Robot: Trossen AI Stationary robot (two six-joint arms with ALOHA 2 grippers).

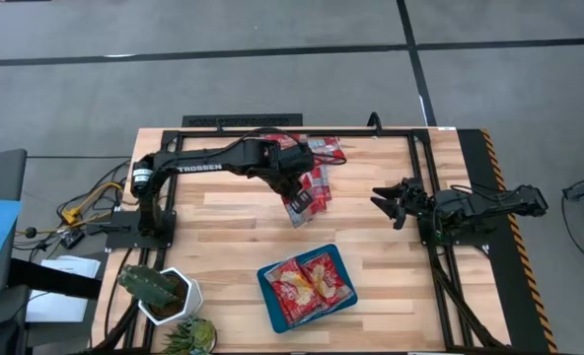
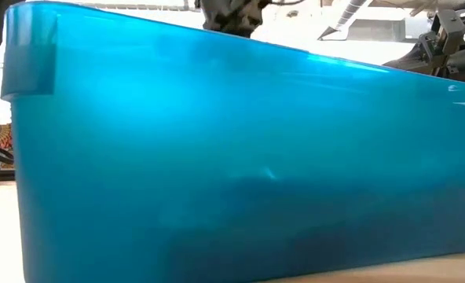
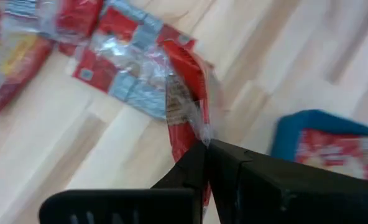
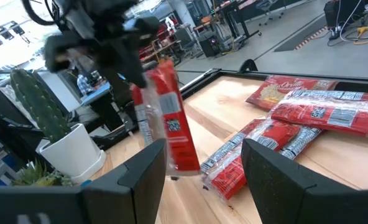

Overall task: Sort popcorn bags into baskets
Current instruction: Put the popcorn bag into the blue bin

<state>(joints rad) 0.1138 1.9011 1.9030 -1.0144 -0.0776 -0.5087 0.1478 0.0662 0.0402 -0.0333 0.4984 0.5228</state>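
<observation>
My left gripper (image 1: 294,190) hangs over the table's middle, shut on one narrow red popcorn bag (image 4: 168,121) with white and silver marks. The other loose bags lie in a flat heap (image 1: 317,163) on the wood just beyond it, toward the far edge. The teal-blue basket (image 1: 268,293) sits near the table's near edge and holds wide red bags (image 1: 307,284) with yellow pictures. My right gripper (image 1: 387,202) waits open at the table's right, pointing toward the held bag; its fingers (image 4: 140,180) touch nothing. My left gripper (image 3: 206,144) pinches the narrow bag by its crimped upper end (image 3: 193,124) between the two fingers, coming from above and pointing down. The bag hangs upright below the fingers, and its lower end (image 4: 184,167) is clear of the wood in the right wrist view.
A white pot with a cactus (image 1: 159,291) stands at the near left corner, with a small spiky plant (image 1: 191,335) beside it. Bare wood lies between the heap and the basket. In the low view the basket's wall (image 2: 232,157) fills nearly everything.
</observation>
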